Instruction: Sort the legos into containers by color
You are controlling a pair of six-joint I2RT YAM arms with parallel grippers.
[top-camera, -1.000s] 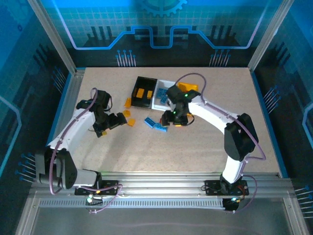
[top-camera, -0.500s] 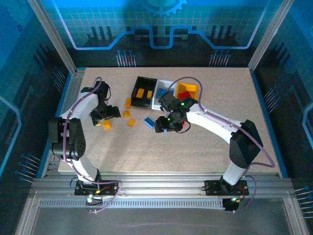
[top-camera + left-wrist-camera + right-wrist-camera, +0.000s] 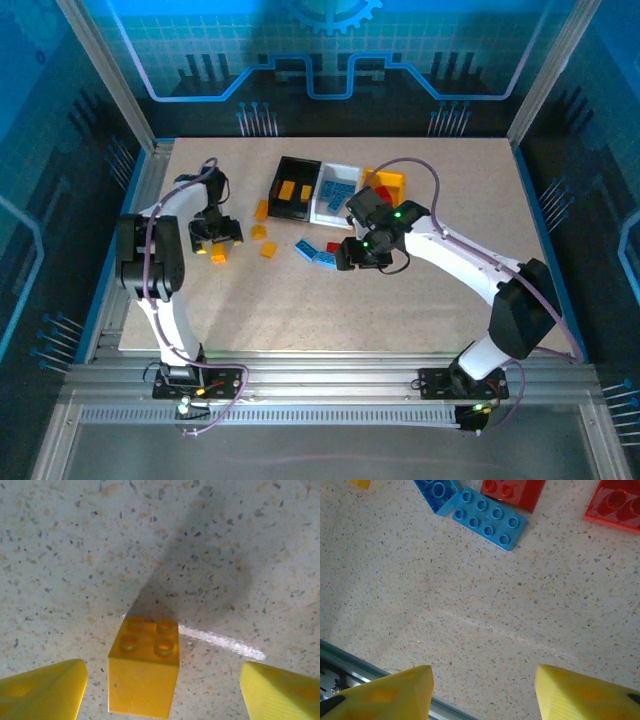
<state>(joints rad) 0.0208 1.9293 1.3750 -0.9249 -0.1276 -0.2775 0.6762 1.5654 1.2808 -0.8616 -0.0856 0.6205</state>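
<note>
A yellow 2x2 lego (image 3: 144,670) sits on the table between my left gripper's (image 3: 162,692) open fingers, closer to the left finger (image 3: 45,690) and apart from both. From above, that gripper (image 3: 215,240) hovers at the table's left over the yellow lego (image 3: 218,256). My right gripper (image 3: 485,695) is open over bare table with nothing in it. Ahead of it lie two blue legos (image 3: 490,517) and two red legos (image 3: 512,492). From above, the right gripper (image 3: 360,252) is just right of the blue legos (image 3: 325,258). The black container (image 3: 280,190), white container (image 3: 322,208) and yellow container (image 3: 393,182) stand together at the back.
Three more yellow legos (image 3: 258,232) lie between my left gripper and the black container. Orange bricks lie in the black container, blue ones in the white, red ones in the yellow. A metal rail (image 3: 350,667) runs along the table's near edge.
My left arm has folded back, bringing its gripper left over the yellow lego, its fingers narrowing. My right gripper has risen a little, with its fingers slightly closer together.
</note>
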